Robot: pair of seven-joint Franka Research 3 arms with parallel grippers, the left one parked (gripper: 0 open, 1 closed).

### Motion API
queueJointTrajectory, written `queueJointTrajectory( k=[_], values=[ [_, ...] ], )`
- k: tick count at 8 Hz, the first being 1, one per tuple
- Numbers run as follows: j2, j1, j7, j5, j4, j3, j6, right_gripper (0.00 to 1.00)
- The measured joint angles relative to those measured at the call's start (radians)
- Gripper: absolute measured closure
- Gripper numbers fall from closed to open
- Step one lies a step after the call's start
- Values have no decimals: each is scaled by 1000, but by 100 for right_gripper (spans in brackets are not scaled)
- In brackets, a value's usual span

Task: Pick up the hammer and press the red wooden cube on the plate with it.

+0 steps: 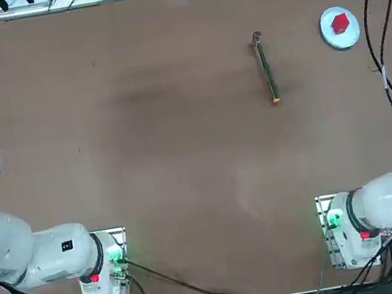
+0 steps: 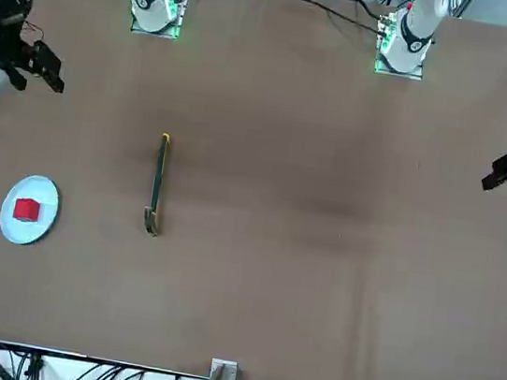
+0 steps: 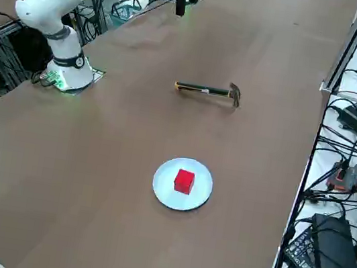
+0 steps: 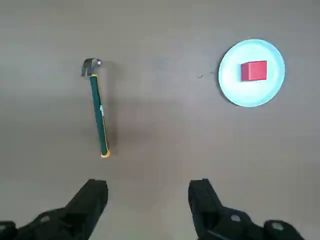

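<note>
Two black fingers (image 4: 90,200) of the right gripper (image 4: 147,192) sit closest to the wrist camera, spread wide, nothing between them, hovering high over bare counter (image 4: 160,125). Hammer (image 4: 97,112) lies flat on the counter ahead of the fingers, untouched, grey head away from the gripper, orange tip toward it. In the top view the hammer (image 1: 267,70) is in the far right part of the counter, handle roughly in line with the robot's reach. Plate (image 1: 340,27) sits further right, near the far right corner, well apart from the hammer; red wooden cube (image 1: 340,23) rests about centre on it. Side view shows the same: hammer (image 3: 207,91), plate (image 3: 183,184), cube (image 3: 184,180) upright. Step in hand looks like the very start, approach not yet made. Next move likely calls for reaching forward and down over the handle, fingers straddling it across its width. Arm pose: folded back near its base, gripper pointing straight down, well short of the hammer.
</note>
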Motion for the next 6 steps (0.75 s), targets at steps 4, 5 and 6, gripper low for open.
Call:
queueJointTrajectory(
  k=[4, 5, 6],
  values=[
    [31, 6, 67, 60, 9, 17, 8, 0],
    [57, 21, 73, 81, 5, 19, 45, 0],
    [98, 53, 91, 90, -5, 21, 108, 0]
  ],
)
